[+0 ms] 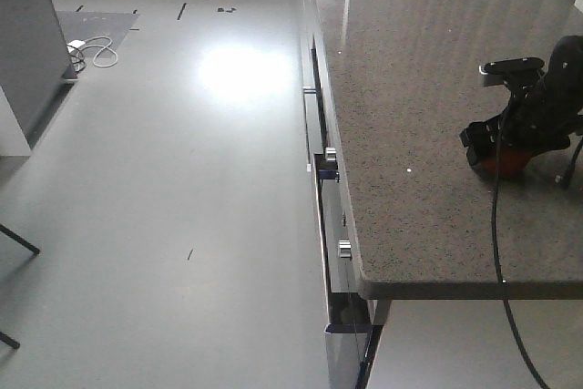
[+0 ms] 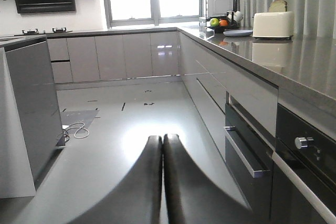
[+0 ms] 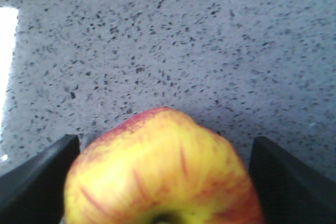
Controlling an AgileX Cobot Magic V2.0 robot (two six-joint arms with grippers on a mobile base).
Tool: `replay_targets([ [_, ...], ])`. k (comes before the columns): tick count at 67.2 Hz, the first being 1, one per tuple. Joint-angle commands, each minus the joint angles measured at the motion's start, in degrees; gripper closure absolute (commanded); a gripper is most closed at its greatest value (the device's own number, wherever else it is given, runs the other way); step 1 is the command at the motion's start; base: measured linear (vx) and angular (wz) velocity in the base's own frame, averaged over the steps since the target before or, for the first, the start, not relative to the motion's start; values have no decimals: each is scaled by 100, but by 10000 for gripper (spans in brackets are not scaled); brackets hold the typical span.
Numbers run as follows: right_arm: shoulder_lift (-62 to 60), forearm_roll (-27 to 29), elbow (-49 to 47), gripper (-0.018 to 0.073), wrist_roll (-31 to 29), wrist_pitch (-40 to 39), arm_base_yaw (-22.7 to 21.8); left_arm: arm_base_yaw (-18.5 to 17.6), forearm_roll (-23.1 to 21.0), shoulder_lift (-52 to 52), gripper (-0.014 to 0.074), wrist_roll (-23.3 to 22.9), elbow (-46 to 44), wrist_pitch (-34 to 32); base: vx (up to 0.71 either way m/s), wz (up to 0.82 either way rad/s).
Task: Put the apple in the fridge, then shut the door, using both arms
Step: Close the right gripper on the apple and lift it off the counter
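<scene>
On the speckled table (image 1: 410, 88), the right pincer (image 3: 163, 141) straddles the apple (image 3: 157, 177), jaws wide: the grasping step. Next it likely must close and lift; the left pincer (image 2: 162, 140) is pressed closed.

**Colour rundown, kitchen counter**

The apple (image 3: 163, 177) is mostly yellow with red streaks, redder along its top edge. The countertop (image 3: 157, 40) is grey, speckled with black and white flecks. The right gripper (image 3: 164, 140) and left gripper (image 2: 163, 145) are both plain black. The floor (image 2: 105, 124) is pale grey, the toaster (image 2: 273, 24) cream.
</scene>
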Motion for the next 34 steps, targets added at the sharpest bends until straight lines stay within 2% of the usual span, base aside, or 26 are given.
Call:
replay_targets([
  [1,-335,138,-199,55,-85,-122,-40,-8,-50,-84,603,-2,-97,-407,0,0],
  [16,-375,152,-361,276,-12,55,-40,-8,-50,-84,603,-2,-97,-407,0,0],
  [25,-400,298,-719,396,-19,647,-26,-8,-50,-84,603,-2,-97,-407,0,0],
  [34,-555,603,-933,470,-60,1202,-17,-8,-50,-84,603,-2,-97,-407,0,0],
])
